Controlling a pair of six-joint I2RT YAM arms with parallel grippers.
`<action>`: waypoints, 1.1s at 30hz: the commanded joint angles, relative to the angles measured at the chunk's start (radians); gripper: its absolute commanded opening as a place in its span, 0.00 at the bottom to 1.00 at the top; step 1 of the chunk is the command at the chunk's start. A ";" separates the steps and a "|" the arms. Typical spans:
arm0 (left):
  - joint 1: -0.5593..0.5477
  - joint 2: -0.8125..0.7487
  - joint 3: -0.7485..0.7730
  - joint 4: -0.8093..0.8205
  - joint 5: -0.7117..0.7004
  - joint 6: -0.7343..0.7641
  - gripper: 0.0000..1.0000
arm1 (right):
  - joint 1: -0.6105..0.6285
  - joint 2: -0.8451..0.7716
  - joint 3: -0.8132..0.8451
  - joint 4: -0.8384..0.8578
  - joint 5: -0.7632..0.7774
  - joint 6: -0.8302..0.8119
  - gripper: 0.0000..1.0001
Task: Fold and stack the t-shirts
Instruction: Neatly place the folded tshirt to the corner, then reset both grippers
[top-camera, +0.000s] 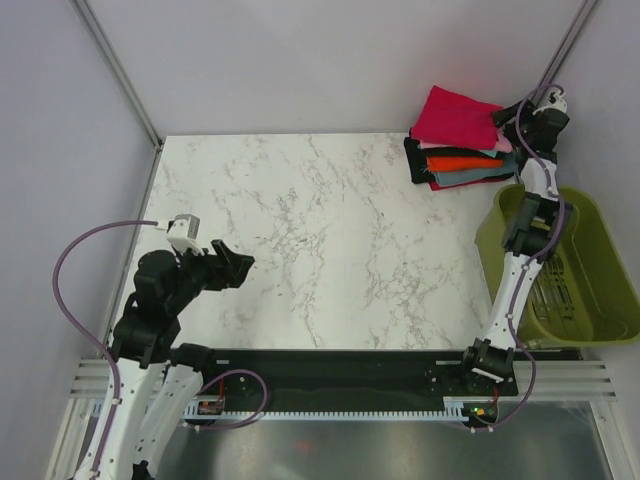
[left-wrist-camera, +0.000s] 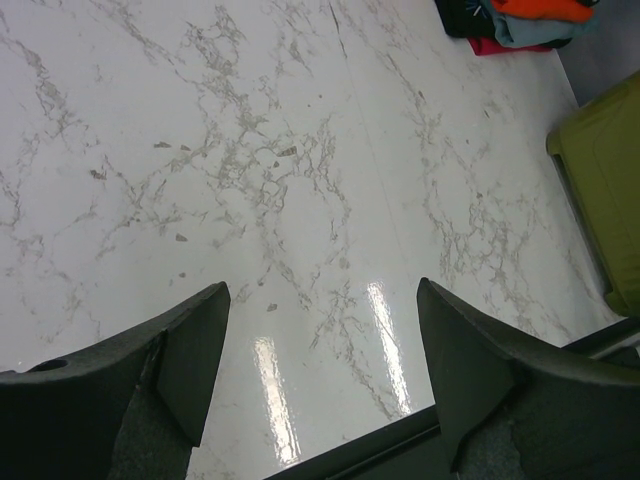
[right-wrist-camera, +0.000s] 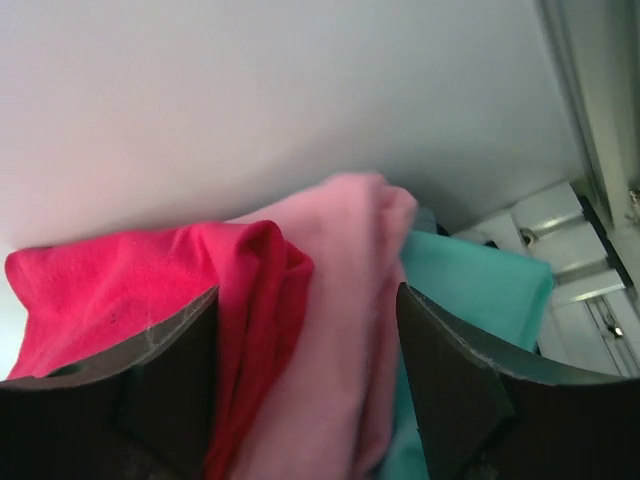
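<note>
Folded cloth t-shirts (top-camera: 455, 125) are lying stacked at the far right corner of the white marbled counter (top-camera: 320, 240), crimson-red one on top. We are holding our right pincer (right-wrist-camera: 305, 300) spread wide around crimson and pink folds; our left pincer (left-wrist-camera: 322, 300) is hovering spread, empty, near left.

Bright, even light fills every view, and shadows are faint. Two white glare streaks lie on the near marble table (left-wrist-camera: 150, 100). Seen close in the right wrist view, the pink t-shirt (right-wrist-camera: 340, 330) blurs softly.
</note>
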 joint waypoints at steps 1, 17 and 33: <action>0.006 -0.029 -0.006 0.040 0.021 0.028 0.83 | -0.169 -0.017 -0.042 0.097 -0.010 0.070 0.76; 0.006 -0.103 -0.018 0.048 0.024 0.025 0.84 | -0.150 -0.604 -0.351 0.127 -0.001 0.216 0.88; 0.008 -0.140 -0.021 0.051 0.021 0.026 0.84 | 0.232 -0.993 -1.298 0.821 -0.329 0.556 0.98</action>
